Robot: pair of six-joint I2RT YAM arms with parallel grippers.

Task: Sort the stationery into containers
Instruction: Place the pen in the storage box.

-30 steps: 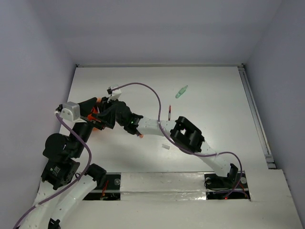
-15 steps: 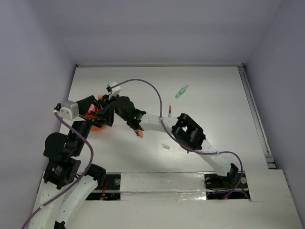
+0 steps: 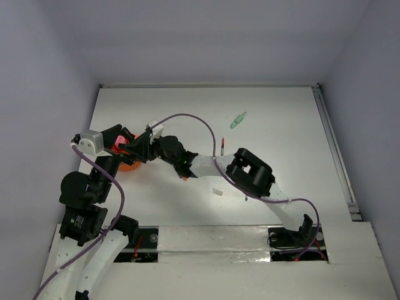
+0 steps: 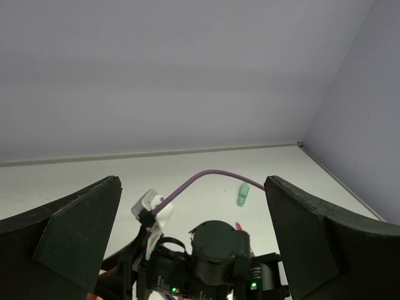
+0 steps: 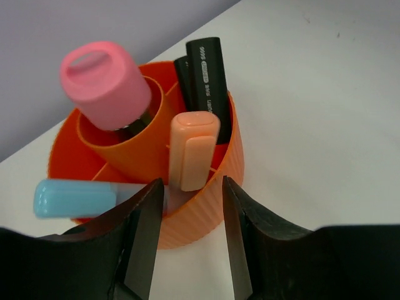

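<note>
Left arm (image 3: 81,194): folded high above its base, wrist levelled forward.
Left gripper (image 4: 192,182): fingers spread wide.
Right arm (image 3: 250,178): stretched far to the left, wrist held about level.
Right gripper (image 5: 192,186): fingers held apart, pointed sideways.

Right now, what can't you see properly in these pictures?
Orange pot: top view, both arms cover most of it.
Peach-capped marker: right wrist view, unclear whether the right end effector touches it.
White bit: top view, too small to name.
</note>
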